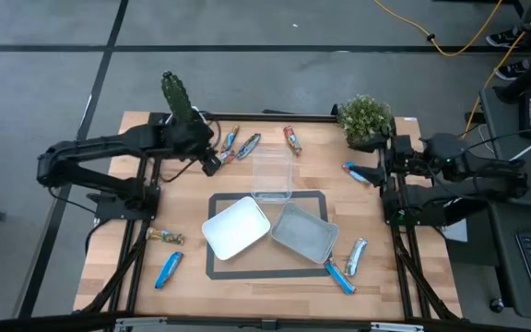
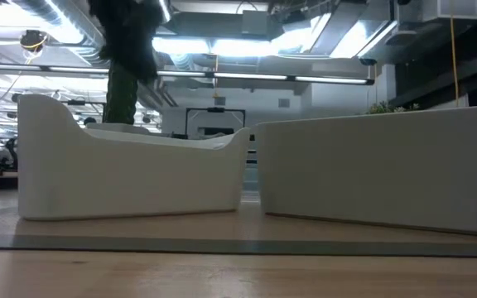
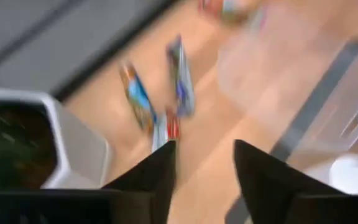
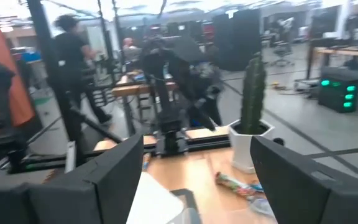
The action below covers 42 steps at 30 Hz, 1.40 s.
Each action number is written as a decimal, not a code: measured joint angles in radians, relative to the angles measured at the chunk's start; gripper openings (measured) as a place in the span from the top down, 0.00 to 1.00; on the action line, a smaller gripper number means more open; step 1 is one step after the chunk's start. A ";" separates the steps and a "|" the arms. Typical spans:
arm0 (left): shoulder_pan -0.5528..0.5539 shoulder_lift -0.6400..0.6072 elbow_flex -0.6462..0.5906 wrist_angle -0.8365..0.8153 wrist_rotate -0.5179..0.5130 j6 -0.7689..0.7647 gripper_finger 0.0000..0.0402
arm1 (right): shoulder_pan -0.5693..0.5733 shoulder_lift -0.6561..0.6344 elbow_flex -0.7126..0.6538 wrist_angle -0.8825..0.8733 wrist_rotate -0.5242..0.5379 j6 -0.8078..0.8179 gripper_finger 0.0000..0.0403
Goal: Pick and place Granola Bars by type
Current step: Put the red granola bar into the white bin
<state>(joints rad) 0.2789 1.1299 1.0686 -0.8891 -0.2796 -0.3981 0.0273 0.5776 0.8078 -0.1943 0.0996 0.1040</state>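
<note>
Across the wooden table [image 1: 247,286] sit a white tub [image 1: 236,227], a grey tub [image 1: 301,231] and a clear tub [image 1: 272,172] mid-table. Granola Bars [image 1: 241,144] lie scattered near the far edge, both side edges and the near corners. Left gripper [image 1: 214,164], fingers apart and empty, hovers by the far-edge bars. Right gripper [image 4: 191,180] waits spread open at the right edge. Bars look light, crinkly and slippery; pinching across the middle seems safest.

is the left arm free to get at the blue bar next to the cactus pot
Probably yes. The left pincer hovers with fingers apart just short of the blue bar, which lies flat on open wood. The cactus pot and the clear tub stand to either side, not between.
</note>
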 joint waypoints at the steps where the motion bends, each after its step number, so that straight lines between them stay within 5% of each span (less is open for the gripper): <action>1: 0.020 0.018 -0.009 -0.012 0.035 0.013 0.56 | 0.000 0.002 0.000 0.000 -0.012 0.000 0.26; 9: 0.098 0.195 -0.070 0.004 0.045 0.090 0.33 | 0.000 0.009 0.000 -0.050 -0.023 0.043 0.26; 31: 0.161 0.614 -0.096 0.222 0.008 0.217 0.32 | 0.000 0.047 0.000 -0.142 -0.022 0.103 0.27; 37: 0.182 0.633 -0.094 0.227 0.090 0.222 0.38 | 0.000 0.049 0.000 -0.141 -0.022 0.100 0.27; 42: 0.186 0.626 -0.095 0.228 0.149 0.184 0.58 | 0.000 0.049 0.000 -0.141 -0.022 0.094 0.27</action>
<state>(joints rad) 0.4646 1.7561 0.9733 -0.6610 -0.1302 -0.2141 0.0277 0.6266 0.8078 -0.3355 0.0776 0.1984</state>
